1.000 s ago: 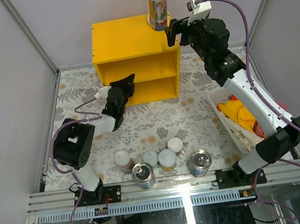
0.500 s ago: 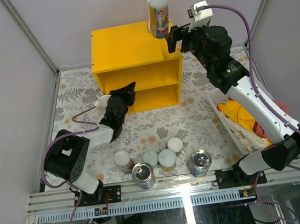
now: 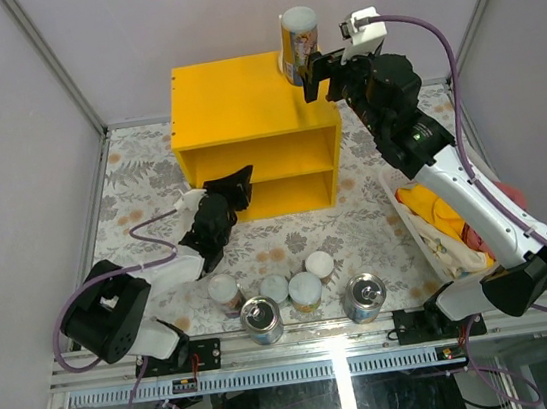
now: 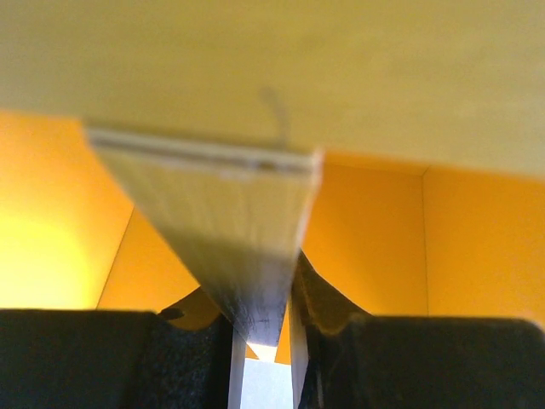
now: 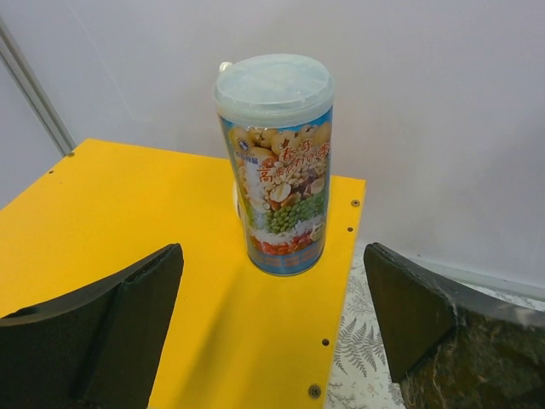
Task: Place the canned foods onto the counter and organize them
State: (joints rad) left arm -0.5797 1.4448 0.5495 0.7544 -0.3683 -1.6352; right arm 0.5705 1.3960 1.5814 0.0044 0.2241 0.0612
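A tall white-lidded can (image 5: 277, 166), its label showing red Chinese characters over pictured nuts, peas and beans, stands upright on the far right corner of the yellow box-shaped counter (image 3: 229, 94). The right claw (image 3: 317, 76) gapes wide beside it, empty. The left claw (image 4: 266, 349) pinches the counter's thin panel edge.

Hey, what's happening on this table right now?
The right gripper is open, facing a tall can that stands upright at the back right corner of the yellow counter top. The left gripper is closed on a board edge at the counter's front. Six more cans wait on the table near the arm bases.
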